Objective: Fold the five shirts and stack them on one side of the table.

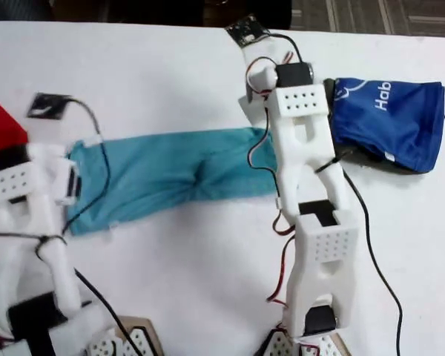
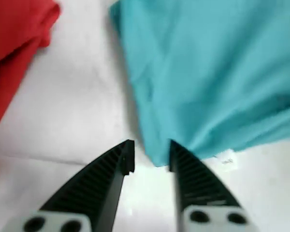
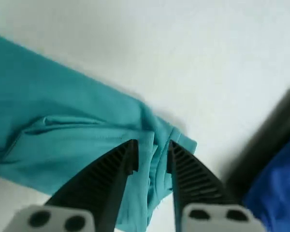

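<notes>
My left gripper (image 2: 151, 157) has its jaws parted by a narrow gap. The bottom corner of the teal shirt (image 1: 170, 174) sits between the tips. A sliver of white table (image 1: 133, 74) shows between the cloth and one finger (image 2: 121, 159), so nothing is pinched. A small white tag (image 2: 226, 159) pokes out from the hem just beside the other finger.

My right gripper (image 3: 152, 154) is open about as far and straddles the bunched, folded edge at the shirt's opposite end. The cloth fills the gap there. I can't tell whether the pads actually press on it.

In the high view, the teal shirt lies stretched across the middle of the table as a long band from 9 o'clock towards 3 o'clock. It is wrinkled at its centre. Each arm's white body covers one end of it.

The red shirt (image 1: 0, 126) sits at the table's edge near 9 o'clock, close to the left arm and apart from the teal cloth. The blue shirt (image 1: 389, 115) lies folded at 2 o'clock, just beyond the right arm. A dark strip (image 3: 268, 140) runs along its near edge. A black cable (image 1: 378, 259) trails down the table at 4 o'clock.
</notes>
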`<action>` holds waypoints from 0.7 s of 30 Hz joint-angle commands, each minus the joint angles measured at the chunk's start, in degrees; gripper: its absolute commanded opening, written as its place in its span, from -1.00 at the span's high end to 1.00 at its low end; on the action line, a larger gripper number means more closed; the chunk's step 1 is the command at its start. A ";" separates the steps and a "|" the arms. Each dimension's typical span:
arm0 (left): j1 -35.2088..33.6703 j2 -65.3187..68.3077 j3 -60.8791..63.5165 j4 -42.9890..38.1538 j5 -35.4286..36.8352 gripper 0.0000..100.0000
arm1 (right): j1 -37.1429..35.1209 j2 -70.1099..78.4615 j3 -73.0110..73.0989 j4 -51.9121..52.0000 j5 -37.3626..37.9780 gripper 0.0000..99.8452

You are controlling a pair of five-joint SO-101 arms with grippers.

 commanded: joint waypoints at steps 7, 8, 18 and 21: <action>-2.73 24.35 -15.69 -1.93 6.42 0.53 | -0.31 -9.10 -6.68 12.62 5.10 0.81; -2.02 26.90 -17.27 -1.85 6.95 0.53 | -0.13 -9.89 -6.51 12.62 5.10 0.83; 6.77 45.19 -30.90 6.15 12.04 0.52 | -0.40 -21.41 3.96 12.70 5.10 0.89; 9.41 48.35 -34.68 9.32 12.75 0.52 | -0.04 -25.54 7.30 12.70 5.10 0.89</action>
